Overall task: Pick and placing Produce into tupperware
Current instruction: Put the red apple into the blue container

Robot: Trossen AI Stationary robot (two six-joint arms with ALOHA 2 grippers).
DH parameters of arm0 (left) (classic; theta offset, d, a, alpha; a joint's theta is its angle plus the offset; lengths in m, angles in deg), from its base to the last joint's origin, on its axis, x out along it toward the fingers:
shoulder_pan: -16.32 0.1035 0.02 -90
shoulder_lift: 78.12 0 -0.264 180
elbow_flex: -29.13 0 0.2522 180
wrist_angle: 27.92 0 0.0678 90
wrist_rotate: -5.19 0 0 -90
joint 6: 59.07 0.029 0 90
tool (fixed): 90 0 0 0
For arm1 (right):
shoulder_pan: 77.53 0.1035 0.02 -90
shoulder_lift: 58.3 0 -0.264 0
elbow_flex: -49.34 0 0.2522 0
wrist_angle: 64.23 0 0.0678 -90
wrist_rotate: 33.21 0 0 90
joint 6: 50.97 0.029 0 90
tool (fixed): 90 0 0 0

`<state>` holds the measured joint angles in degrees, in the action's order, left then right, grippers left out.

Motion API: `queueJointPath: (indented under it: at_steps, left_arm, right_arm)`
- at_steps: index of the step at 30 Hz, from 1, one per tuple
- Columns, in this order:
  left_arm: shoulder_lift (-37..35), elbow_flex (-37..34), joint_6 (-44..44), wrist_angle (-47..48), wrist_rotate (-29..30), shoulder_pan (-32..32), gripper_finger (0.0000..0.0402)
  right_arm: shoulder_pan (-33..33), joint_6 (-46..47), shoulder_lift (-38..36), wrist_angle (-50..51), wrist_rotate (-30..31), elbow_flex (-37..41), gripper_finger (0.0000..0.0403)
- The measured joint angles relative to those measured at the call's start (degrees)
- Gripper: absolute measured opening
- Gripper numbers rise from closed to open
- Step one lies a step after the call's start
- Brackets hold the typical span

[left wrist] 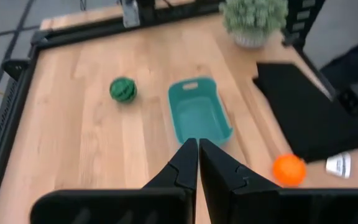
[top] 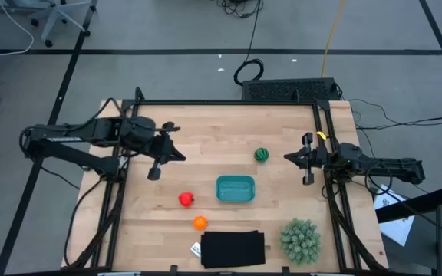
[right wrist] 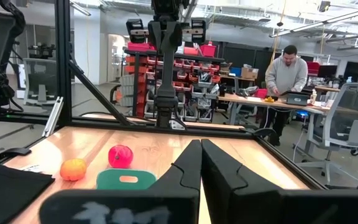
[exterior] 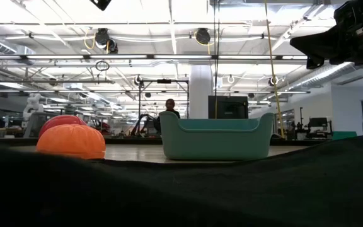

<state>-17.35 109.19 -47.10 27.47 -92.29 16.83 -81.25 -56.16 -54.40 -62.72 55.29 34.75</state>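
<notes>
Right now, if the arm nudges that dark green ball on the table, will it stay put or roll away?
The dark green ball looks round, with no flat side showing, so it would probably roll. It sits alone on bare wood, apart from the teal container, so nothing close by would stop it. It looks like a small toy, likely light, so even a soft nudge may send it off.

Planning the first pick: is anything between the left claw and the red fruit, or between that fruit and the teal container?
Nothing visible. The left claw hangs shut over bare wood, the red fruit sits apart from it, and only open tabletop separates the fruit from the teal container.
</notes>
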Motion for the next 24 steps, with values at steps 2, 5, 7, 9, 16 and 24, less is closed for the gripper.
queueJointPath:
  at_steps: [2,5,7,9,16,24]
  left_arm:
    - [1.4,1.3,0.8,1.4,0.0,0.0,0.0021]
    - [3.0,2.3,1.3,1.9,0.0,0.0,0.0021]
    - [4.1,2.8,2.0,2.0,0.0,0.0,0.0021]
    - [5.1,3.3,2.8,2.6,0.0,0.0,0.0021]
    - [9.5,3.9,3.4,7.3,0.0,0.0,0.0021]
    - [13.6,3.9,4.2,9.5,1.0,-1.3,0.0021]
  right_arm:
    - [0.0,0.0,0.0,0.0,0.0,0.0,0.0000]
    - [0.0,0.0,0.0,-0.2,0.0,0.0,0.0000]
    - [0.0,0.0,0.0,-0.5,0.0,0.0,0.0000]
    - [0.0,0.0,0.0,-0.6,0.0,0.0,0.0000]
    - [0.0,0.0,0.0,-0.6,0.0,0.0,0.0000]
    - [0.0,0.0,0.0,-0.8,0.0,0.0,0.0000]
